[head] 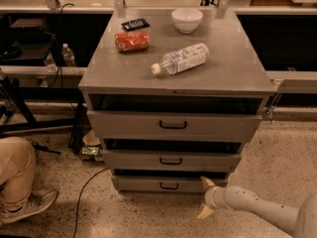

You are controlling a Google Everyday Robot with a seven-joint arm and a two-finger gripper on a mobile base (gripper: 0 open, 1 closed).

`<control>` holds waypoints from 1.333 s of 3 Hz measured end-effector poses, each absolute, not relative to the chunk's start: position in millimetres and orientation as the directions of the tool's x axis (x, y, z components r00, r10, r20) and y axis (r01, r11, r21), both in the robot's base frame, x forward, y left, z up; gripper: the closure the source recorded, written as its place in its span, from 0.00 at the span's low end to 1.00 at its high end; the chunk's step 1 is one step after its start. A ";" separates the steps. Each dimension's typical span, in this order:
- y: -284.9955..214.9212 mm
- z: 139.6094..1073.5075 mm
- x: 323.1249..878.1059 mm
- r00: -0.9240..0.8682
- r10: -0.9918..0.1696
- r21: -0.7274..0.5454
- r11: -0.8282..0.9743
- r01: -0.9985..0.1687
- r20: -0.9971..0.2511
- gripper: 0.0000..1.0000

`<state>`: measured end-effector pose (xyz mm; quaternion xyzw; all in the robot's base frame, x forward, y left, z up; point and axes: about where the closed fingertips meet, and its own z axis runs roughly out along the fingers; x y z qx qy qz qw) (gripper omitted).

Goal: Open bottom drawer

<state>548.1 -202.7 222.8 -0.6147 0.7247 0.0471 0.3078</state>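
Observation:
The grey cabinet has three drawers. The bottom drawer (pixel 148 184) is the narrowest and lowest front, with a small black loop handle (pixel 169 186) at its centre. It sits pushed in, with a dark gap above it. My gripper (pixel 206 197) is at the lower right, near the floor, in front of the drawer's right end. Its two pale fingers are spread apart, one (pixel 207 182) touching or just in front of the drawer's right corner, the other (pixel 204 212) lower down. It holds nothing. The white arm runs off to the lower right.
On the cabinet top (pixel 237 68) lie a plastic bottle (pixel 181 58), a white bowl (pixel 186 19), an orange soda can (pixel 132 40) and a black packet (pixel 135 24). A person's leg and shoe (pixel 22 192) are at lower left. A cable (pixel 81 197) crosses the floor.

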 end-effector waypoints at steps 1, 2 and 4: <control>-195.4 213.0 569.0 -0.025 -0.870 -0.354 0.226 -0.907 -0.493 0.00; -192.0 199.8 587.0 -0.019 -0.877 -0.367 0.220 -0.904 -0.481 0.00; -188.3 173.5 610.9 -0.028 -0.889 -0.342 0.204 -0.917 -0.456 0.26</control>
